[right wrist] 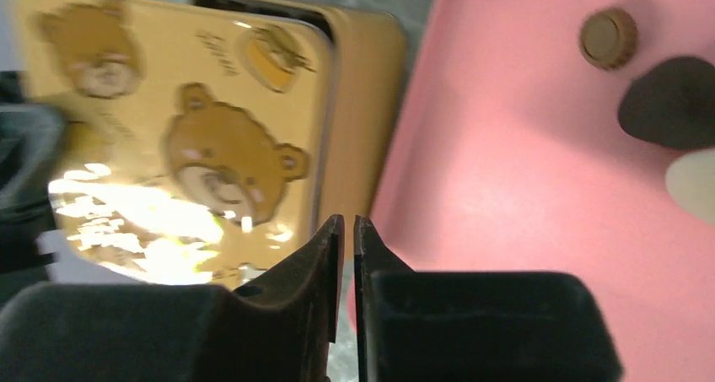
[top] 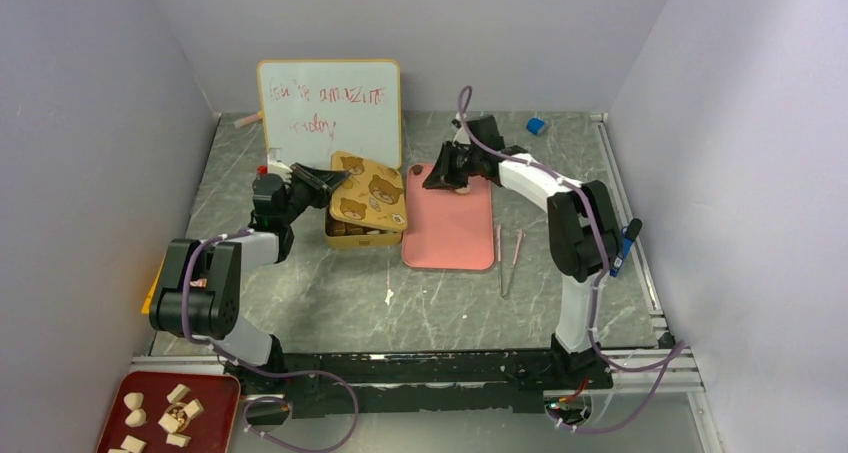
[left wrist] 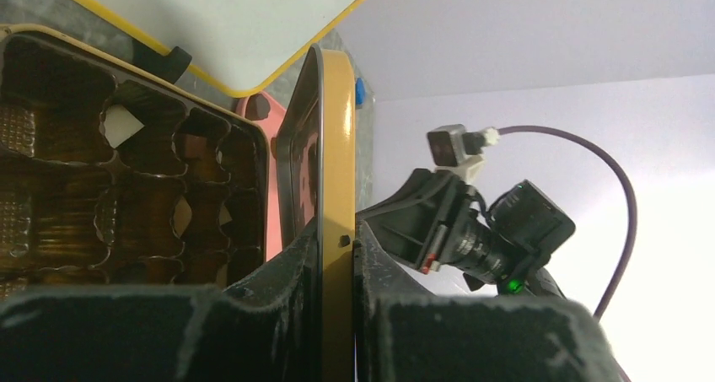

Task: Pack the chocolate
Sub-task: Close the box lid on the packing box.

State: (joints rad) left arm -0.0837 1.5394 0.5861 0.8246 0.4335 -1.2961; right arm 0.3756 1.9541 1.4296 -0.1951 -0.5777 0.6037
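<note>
My left hand (left wrist: 335,251) pinches the tin lid (left wrist: 334,129) open; my right hand (right wrist: 348,228), shut and empty, hovers just beside the chocolates (right wrist: 607,38).

Your gray tabletop (top: 330,298) holds a white board (top: 330,108), a bear tin (top: 368,198), a pink tray (top: 450,238) and tongs (top: 510,258).

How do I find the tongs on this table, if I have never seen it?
Find the flat pink tray in the middle of the grey table. Just right of it lie the tongs: two thin pinkish arms joined in a narrow V, the only slender thing there.
</note>
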